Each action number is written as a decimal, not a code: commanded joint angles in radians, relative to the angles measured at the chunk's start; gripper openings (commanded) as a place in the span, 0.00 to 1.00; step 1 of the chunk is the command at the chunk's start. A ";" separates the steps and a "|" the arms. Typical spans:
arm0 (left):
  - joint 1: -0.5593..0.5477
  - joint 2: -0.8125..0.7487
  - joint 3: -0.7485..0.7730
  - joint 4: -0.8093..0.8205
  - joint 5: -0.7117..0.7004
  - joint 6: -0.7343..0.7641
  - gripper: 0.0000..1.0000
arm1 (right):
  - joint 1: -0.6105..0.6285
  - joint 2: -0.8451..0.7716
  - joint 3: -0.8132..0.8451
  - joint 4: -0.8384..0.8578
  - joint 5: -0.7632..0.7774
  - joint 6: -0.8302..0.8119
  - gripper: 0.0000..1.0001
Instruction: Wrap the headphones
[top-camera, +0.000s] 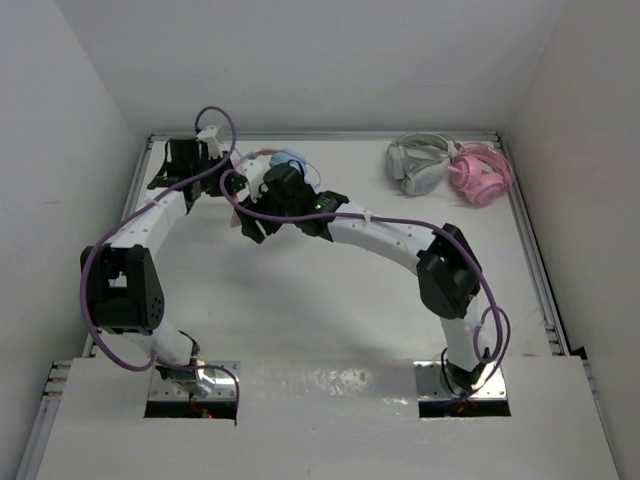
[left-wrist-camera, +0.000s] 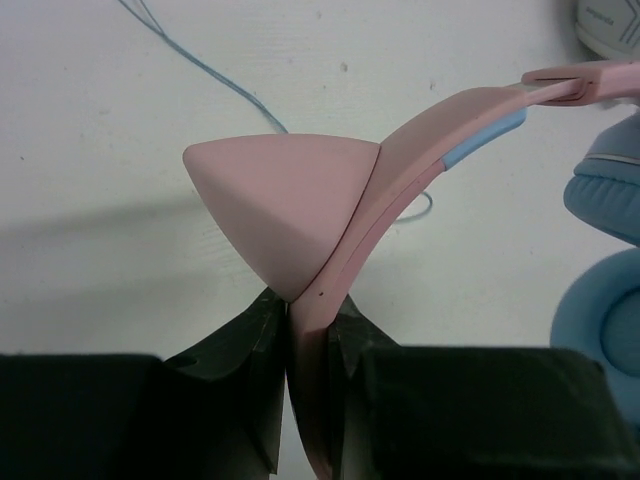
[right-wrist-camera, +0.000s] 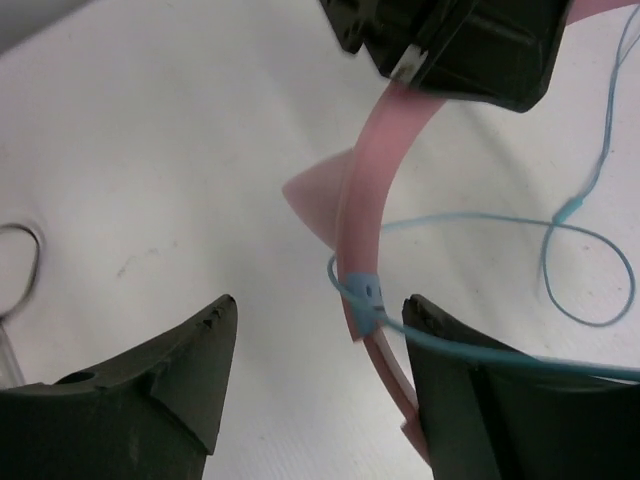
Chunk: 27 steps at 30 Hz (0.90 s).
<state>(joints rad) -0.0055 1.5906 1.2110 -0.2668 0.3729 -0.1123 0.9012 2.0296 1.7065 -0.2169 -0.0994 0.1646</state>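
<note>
Upper left of the top view: your left gripper (left-wrist-camera: 307, 312) clamps the headphones (top-camera: 288, 160) by the band (left-wrist-camera: 420, 170). The right gripper (right-wrist-camera: 320, 310) gapes open, so the cable (right-wrist-camera: 470, 222) may slip its loose turn.

Item 1: grey-white headphones (top-camera: 418, 163), over-ear, lying on the surface (top-camera: 300, 300) near its far right corner.
Item 2: all-pink headphones (top-camera: 480, 173), over-ear, just to the right of item 1 and seemingly touching it, close to the right edge.
Item 3: surface, white and matte, with a few small dark specks in the wrist views.
Item 4: metal rail (top-camera: 535, 270) along the right edge of the surface; similar rails on the left and far edges.
Item 5: plain white walls (top-camera: 330, 60) enclosing three sides.
</note>
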 joint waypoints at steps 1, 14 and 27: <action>0.038 -0.060 0.085 0.077 0.029 -0.047 0.00 | 0.008 -0.084 -0.152 0.008 -0.046 -0.089 0.68; 0.041 -0.043 0.214 0.005 0.000 0.011 0.00 | -0.005 -0.433 -0.859 0.580 -0.318 -0.335 0.81; 0.050 -0.050 0.262 -0.057 0.078 0.014 0.00 | -0.293 -0.500 -1.196 1.265 -0.393 0.075 0.79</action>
<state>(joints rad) 0.0402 1.5902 1.4029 -0.3573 0.3790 -0.0727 0.7475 1.4158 0.5064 0.6556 -0.4450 -0.0326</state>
